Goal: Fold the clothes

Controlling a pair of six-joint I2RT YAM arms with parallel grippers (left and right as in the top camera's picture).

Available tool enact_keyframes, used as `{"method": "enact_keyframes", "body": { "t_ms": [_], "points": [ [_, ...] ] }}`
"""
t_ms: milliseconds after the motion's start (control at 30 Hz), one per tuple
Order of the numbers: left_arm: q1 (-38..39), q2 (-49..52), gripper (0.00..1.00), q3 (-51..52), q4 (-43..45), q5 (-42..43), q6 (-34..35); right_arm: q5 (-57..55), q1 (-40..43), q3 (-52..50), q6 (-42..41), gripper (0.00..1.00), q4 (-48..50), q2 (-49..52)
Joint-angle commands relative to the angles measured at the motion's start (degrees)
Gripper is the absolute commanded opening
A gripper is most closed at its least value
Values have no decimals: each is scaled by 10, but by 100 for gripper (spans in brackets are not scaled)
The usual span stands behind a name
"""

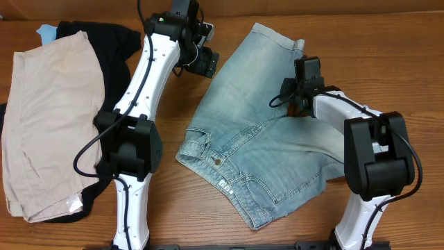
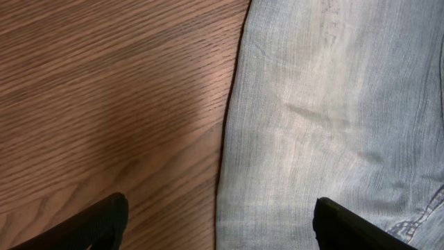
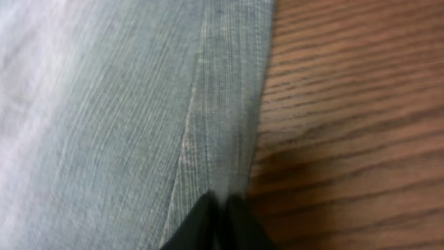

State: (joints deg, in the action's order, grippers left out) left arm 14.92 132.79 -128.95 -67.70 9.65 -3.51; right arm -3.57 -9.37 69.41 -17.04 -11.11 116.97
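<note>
The light-blue denim shorts [image 1: 257, 139] lie spread flat on the wooden table at centre right, with the waistband and button towards the front left. My left gripper [image 1: 205, 64] is open and hovers over the left edge of the far leg. In the left wrist view its fingers [image 2: 220, 208] straddle the denim edge [image 2: 333, 125], one over wood and one over cloth. My right gripper [image 1: 290, 97] is at the right edge of the far leg. In the right wrist view its fingers [image 3: 223, 201] are shut on the side edge of the denim [image 3: 104, 104].
A beige pair of shorts [image 1: 48, 118] lies at the left on top of a black garment [image 1: 104, 42]. A bit of light-blue cloth [image 1: 47, 31] shows at the far left corner. Bare wooden table [image 1: 173, 215] lies in front.
</note>
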Motion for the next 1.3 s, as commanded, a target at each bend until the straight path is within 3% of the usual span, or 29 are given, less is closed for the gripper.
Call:
{"method": "enact_keyframes", "body": {
  "t_ms": [0, 233, 567, 600, 667, 767, 933, 1000, 1067, 1133, 1267],
  "points": [
    [-3, 7, 87, -4, 0, 5, -1, -2, 0, 14, -8, 4, 6, 10],
    [-3, 7, 88, -4, -5, 5, -1, -10, 63, 43, -88, 4, -11, 10],
    [-3, 7, 88, -4, -50, 9, -2, 82, 214, 96, -76, 4, -99, 10],
    [-3, 7, 88, -4, -54, 16, -3, 112, 223, 99, -62, 7, -103, 10],
    [-3, 7, 88, -4, -59, 46, -14, 170, 239, 111, -31, 36, -127, 10],
    [2, 9, 87, -4, -57, 117, -52, 198, 242, 137, -8, 56, -181, -6],
    [23, 21, 84, 6, -55, 136, -83, 200, 236, 163, -5, 66, -257, -57],
    [34, 33, 74, 7, -55, 152, -93, 199, 236, 163, -5, 66, -276, -79],
    [50, 52, 52, 7, -55, 172, -96, 199, 239, 163, -5, 66, -290, -95],
    [66, 71, 39, 7, -58, 174, -96, 197, 243, 163, -5, 66, -302, -104],
    [91, 103, 51, 7, -70, 155, -96, 197, 245, 163, -5, 67, -323, -106]
  ]
}}
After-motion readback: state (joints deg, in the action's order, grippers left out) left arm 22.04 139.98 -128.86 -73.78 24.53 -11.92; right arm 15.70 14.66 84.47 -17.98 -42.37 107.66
